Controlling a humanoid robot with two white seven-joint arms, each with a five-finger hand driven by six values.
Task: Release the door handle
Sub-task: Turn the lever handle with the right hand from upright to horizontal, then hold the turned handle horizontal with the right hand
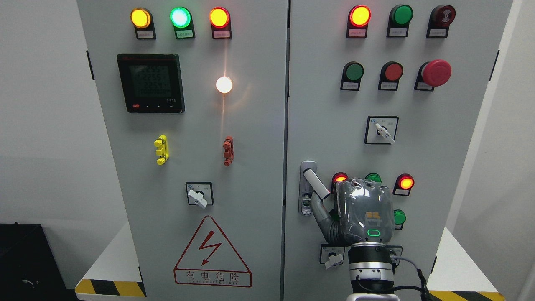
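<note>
The door handle (316, 184) is a white lever on a grey lock plate (306, 205) at the left edge of the right cabinet door. It is swung out, slanting down to the right. My right hand (340, 200) rises from the bottom edge with its back toward the camera, just right of the lever's tip. Its thumb (319, 211) stretches left beneath the lever toward the plate, and the lever's tip shows bare, with nothing wrapped around it. The other fingers are hidden behind the palm. My left arm is out of view.
The grey two-door cabinet carries lit lamps (359, 16), push buttons, a red mushroom stop button (436, 72), rotary switches (383, 131), a meter (150, 82) and a lightning warning sign (212, 253). My hand covers some lamps. A black box (25, 259) sits at the lower left.
</note>
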